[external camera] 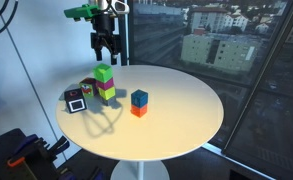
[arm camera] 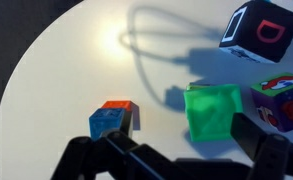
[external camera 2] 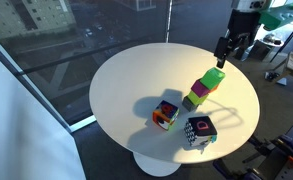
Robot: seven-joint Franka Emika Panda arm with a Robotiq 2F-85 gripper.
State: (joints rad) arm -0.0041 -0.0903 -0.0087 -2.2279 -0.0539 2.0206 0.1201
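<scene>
My gripper (external camera: 105, 47) hangs open and empty above a stack of blocks on a round white table (external camera: 186, 110). The stack's top block is green (external camera: 104, 73), on a purple and olive block (external camera: 107, 91). In the wrist view the green block (arm camera: 212, 112) lies below, between my open fingers (arm camera: 181, 160), which do not touch it. The gripper (external camera 2: 232, 48) and green block (external camera 2: 213, 79) show in both exterior views.
A blue block on an orange one (external camera: 138, 102) stands apart from the stack, also seen in the wrist view (arm camera: 113, 119). A black cube with coloured faces (external camera: 76, 100) (arm camera: 254, 30) sits beside the stack. Windows stand on one side of the table.
</scene>
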